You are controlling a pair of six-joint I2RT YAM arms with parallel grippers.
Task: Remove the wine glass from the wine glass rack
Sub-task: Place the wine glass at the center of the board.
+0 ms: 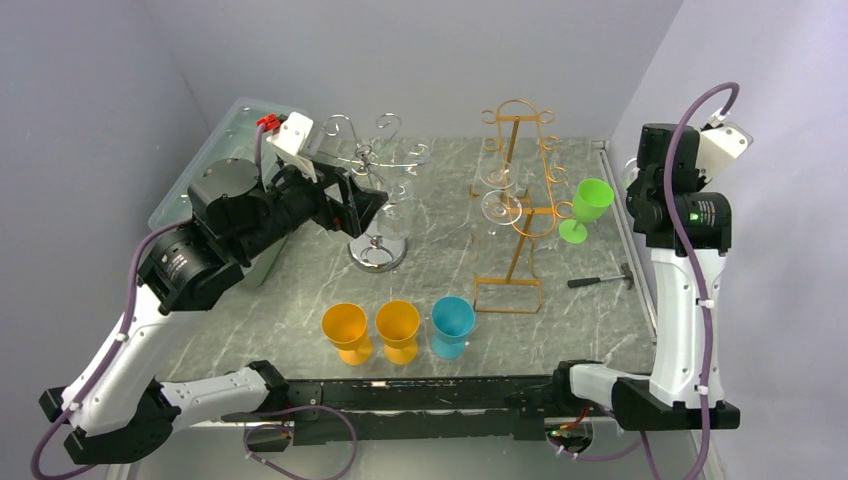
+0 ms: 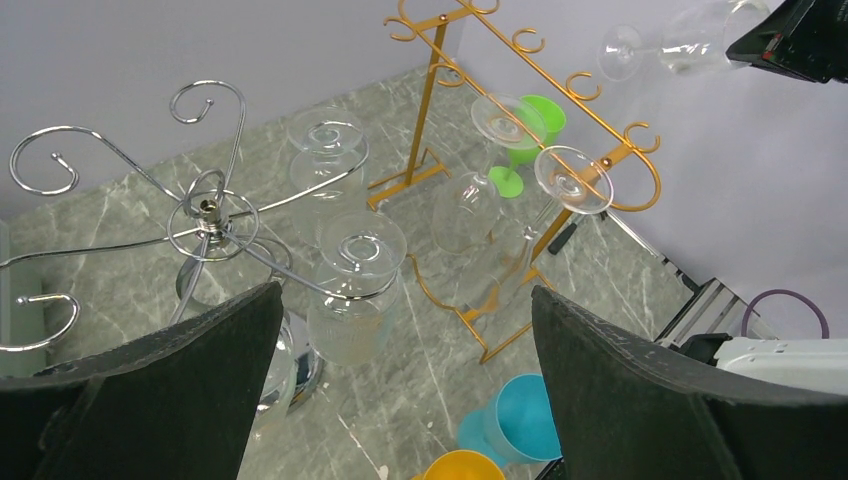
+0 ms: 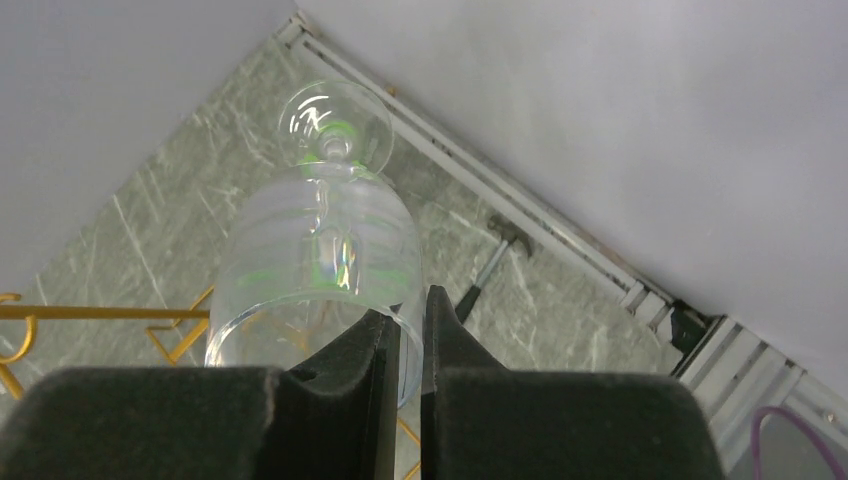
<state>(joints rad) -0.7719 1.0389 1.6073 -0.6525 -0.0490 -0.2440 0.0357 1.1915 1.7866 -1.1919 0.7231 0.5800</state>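
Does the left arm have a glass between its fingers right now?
No, the left fingers stand wide apart with nothing between them, and the clear glasses hang from the silver rack beyond them.

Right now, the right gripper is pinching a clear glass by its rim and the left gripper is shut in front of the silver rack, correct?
Not quite: the left gripper is wide open, not shut, as the left wrist view shows, in front of the silver rack. The right gripper does pinch the clear glass by its rim.
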